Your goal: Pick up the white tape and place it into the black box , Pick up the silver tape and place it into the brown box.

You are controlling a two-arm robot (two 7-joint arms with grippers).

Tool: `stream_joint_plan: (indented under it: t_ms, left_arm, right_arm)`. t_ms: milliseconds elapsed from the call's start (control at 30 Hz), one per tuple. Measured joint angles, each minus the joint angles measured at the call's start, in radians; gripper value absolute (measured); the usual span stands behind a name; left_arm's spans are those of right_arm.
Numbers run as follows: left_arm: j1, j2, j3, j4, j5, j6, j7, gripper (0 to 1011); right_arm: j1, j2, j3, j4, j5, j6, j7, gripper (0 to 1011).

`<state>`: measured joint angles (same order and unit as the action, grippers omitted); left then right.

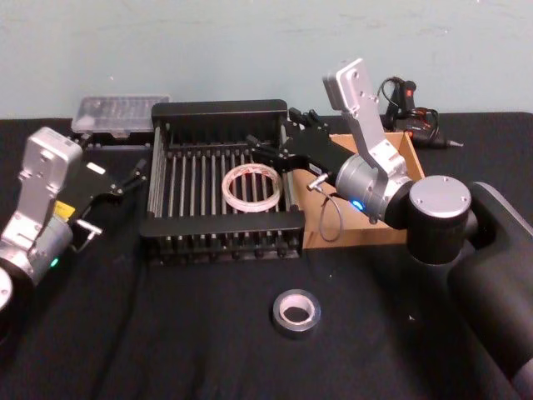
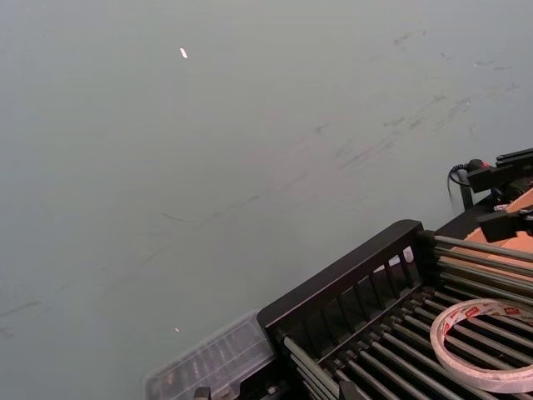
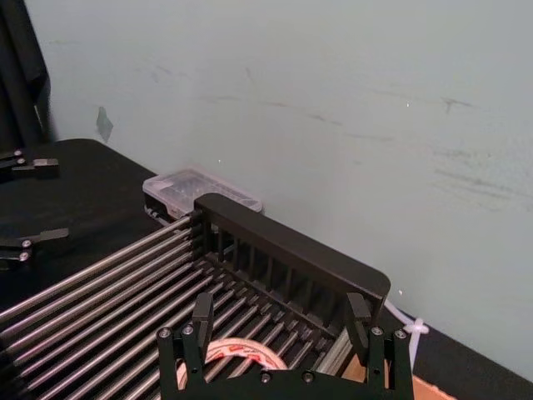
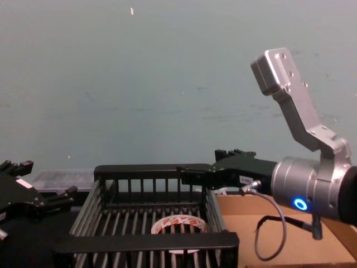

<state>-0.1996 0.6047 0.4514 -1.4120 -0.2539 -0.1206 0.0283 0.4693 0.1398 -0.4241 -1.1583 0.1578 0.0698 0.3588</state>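
White tape (image 1: 251, 187) lying in the black box (image 1: 221, 110).
Right gripper (image 1: 265, 153) is hovering open above it; left gripper (image 1: 133, 177) is idling open beside the box.

Pale green scuffed wall (image 3: 350, 92), black cloth-covered table (image 1: 208, 333), even light

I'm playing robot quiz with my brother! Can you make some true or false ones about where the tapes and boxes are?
1. The white tape lies inside the black box. True.
2. The silver tape is in the brown box. False: it lies on the black table, in front of the boxes.
3. The right hand hangs over the black box, open and empty. True.
4. The left hand holds the white tape. False: it is open and empty, beside the black box.
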Motion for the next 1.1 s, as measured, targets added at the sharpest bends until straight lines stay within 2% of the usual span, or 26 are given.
stream_joint_plan:
  t_ms: [133, 400, 733, 1100]
  left_arm:
    - [0.000, 0.000, 0.000, 0.000, 0.000, 0.000, 0.000, 1001]
    - [0.000, 0.000, 0.000, 0.000, 0.000, 0.000, 0.000, 1001]
    - [0.000, 0.000, 0.000, 0.000, 0.000, 0.000, 0.000, 1001]
    - [0.000, 0.000, 0.000, 0.000, 0.000, 0.000, 0.000, 1001]
  right_arm:
    - [-0.015, 0.009, 0.003, -0.024, 0.008, 0.012, 0.005, 1000]
    - [-0.066, 0.045, 0.012, -0.116, 0.027, 0.057, 0.006, 1002]
    - [-0.133, 0.099, 0.025, -0.244, 0.065, 0.108, 0.013, 1002]
    - [-0.200, 0.155, 0.033, -0.354, 0.108, 0.147, 0.019, 1002]
